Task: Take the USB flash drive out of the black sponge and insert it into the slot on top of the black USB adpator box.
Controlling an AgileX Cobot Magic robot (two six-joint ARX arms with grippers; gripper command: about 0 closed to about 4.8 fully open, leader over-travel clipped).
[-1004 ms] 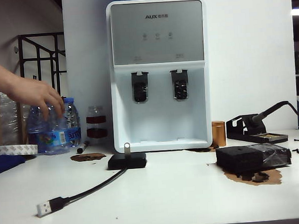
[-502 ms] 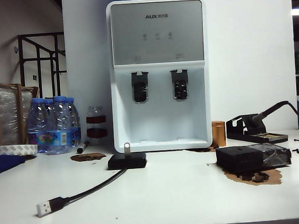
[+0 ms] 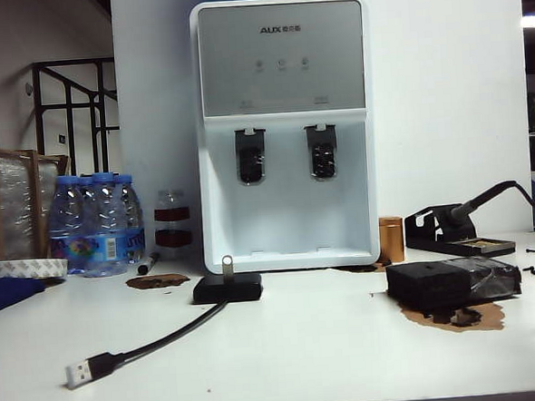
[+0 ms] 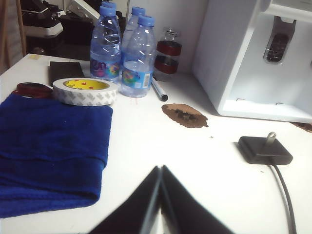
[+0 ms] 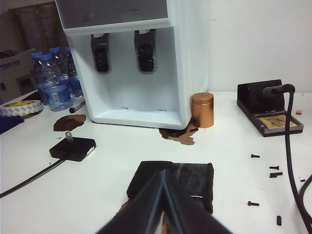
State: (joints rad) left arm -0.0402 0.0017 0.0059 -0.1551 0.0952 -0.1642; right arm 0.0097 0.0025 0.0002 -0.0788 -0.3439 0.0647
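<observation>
Silvery USB flash drive [image 3: 226,263] is already standing in the black USB adpator box [image 3: 227,287], so the task looks done. Left gripper [image 4: 161,195] and right gripper [image 5: 163,197] are sitting closed and empty, back from the tabletop [image 3: 331,342]; nothing more seems needed.

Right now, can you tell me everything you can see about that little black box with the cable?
The box is small, flat and matte black with rounded corners. It lies flat on the white table, just in front of the water dispenser. A tiny silvery flash drive with a ring hole stands upright in its top. A thick black cable runs from it toward the front edge and ends in a silver plug. Neither gripper touches it.
</observation>
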